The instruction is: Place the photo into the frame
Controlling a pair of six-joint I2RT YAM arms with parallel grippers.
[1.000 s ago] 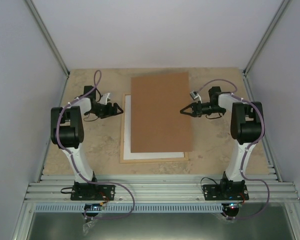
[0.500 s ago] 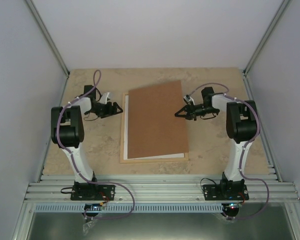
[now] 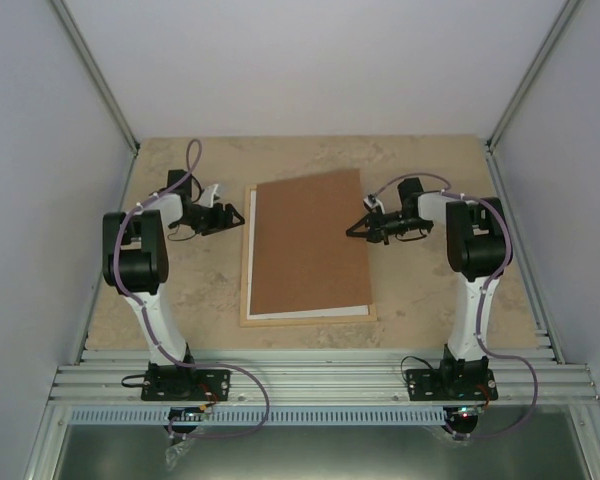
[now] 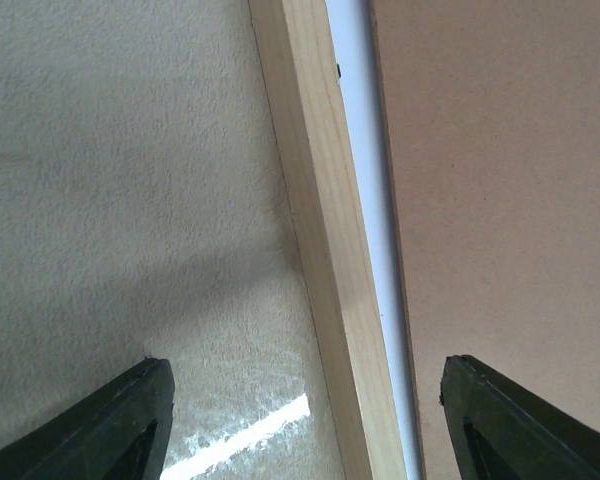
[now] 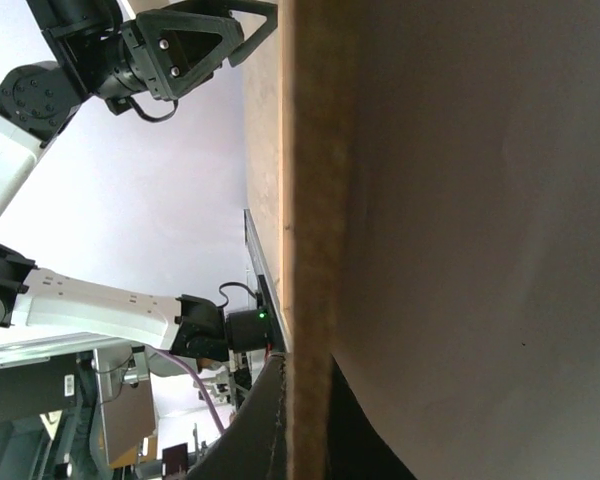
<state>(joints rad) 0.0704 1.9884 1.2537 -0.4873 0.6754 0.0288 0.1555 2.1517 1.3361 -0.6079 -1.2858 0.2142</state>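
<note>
top view only: a large rectangular frame of thin light wooden slats (image 3: 310, 321) lies flat in the middle of the speckled beige table (image 3: 200, 290), with one of my arms on each side of it.
on the frame: a flat brown fibreboard panel (image 3: 310, 245) lies askew, its far right corner reaching past the far slat.
beneath the panel: a white sheet (image 3: 310, 312) shows as strips along the left and near sides.
left wrist view only: my left gripper (image 4: 315, 420) stands wide open with nothing held; its dark fingers (image 4: 110, 425) straddle the left slat and the white strip.
right wrist view only: my right gripper (image 5: 302, 430) is clamped on the panel's thin right edge, seen end-on between the fingers; my left arm shows beyond it.
count, arms: two.
count, grippers: two, one open and one gripping.
count, frames: one.
count, panels: one.
count, white sheets: one.
</note>
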